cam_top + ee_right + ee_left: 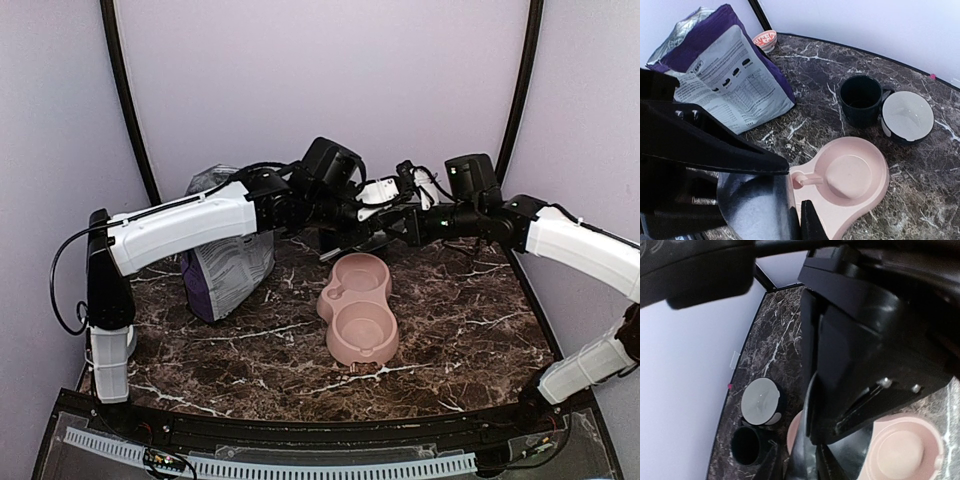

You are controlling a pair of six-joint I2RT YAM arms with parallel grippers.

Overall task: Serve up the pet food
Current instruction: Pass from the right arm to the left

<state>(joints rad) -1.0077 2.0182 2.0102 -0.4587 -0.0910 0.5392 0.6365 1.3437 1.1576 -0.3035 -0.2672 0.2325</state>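
1. Top view: the left gripper (pixel 345 222) and the right gripper (pixel 396 228) met tip to tip above the far compartment of the pink double bowl (pixel 324 305). The printed bag (pixel 228 270) stood on the table (pixel 250 350) behind the left arm. Both compartments looked bare, and no pet food showed anywhere. I judged the step to be a pass between the arms over the bowl. To do it well, the taking jaws should be firm before the others let go, and the load should be kept level and centred over one compartment. How wide either gripper stood could not be read from here.

2. Left wrist view: the right gripper's black body filled most of the picture. The left gripper's own fingers were lost among dark shapes at the lower edge, so I could not tell its width or what it touched. Below lay an empty pink compartment. Near the wall sat a dark mug (pixel 747 445) just beside a pale bowl (pixel 760 400).

3. Right wrist view: the right gripper was closed tight, its tips at the lower edge against a dark glossy object (pixel 755 205). Whether it pinched that object I could not tell, and the inside of the object was hidden. A small patterned bowl (pixel 765 39) stood behind the bag, its contents too small to make out.
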